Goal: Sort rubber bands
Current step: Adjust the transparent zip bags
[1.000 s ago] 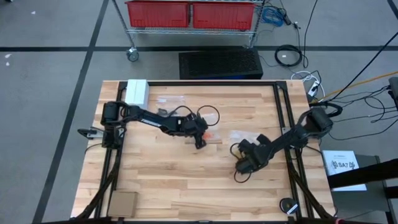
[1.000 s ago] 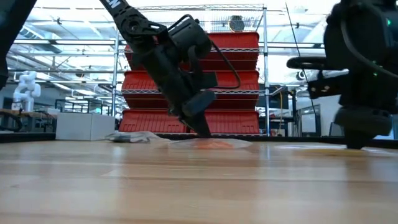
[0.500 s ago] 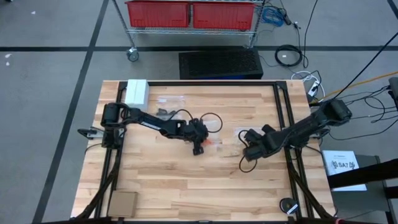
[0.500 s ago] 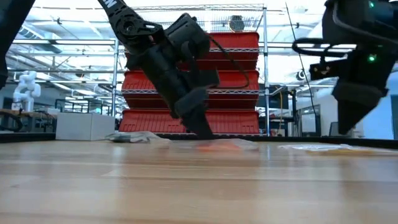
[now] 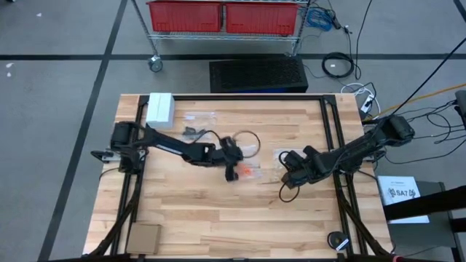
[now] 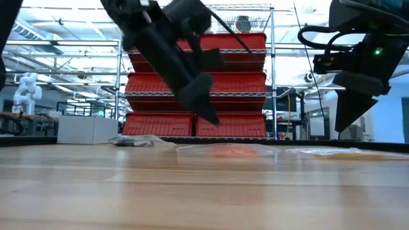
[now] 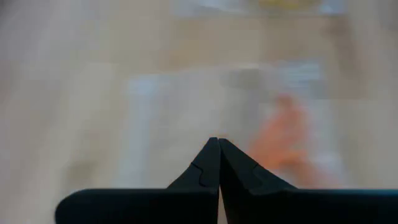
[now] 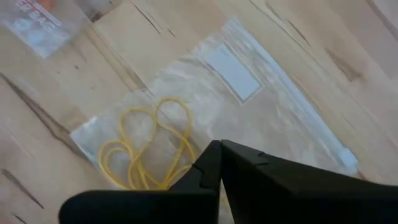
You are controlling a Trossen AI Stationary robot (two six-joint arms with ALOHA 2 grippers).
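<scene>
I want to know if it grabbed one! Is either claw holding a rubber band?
It doesn't look like it. The left claw and right claw are both pinched shut with nothing visible between them, above the bags of orange bands and yellow bands.

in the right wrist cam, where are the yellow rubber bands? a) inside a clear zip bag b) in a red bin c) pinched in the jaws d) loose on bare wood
a: the yellow rubber bands lie inside a clear zip bag flat on the wooden table, just ahead of the right gripper, whose jaws are shut together with nothing between them.
</scene>
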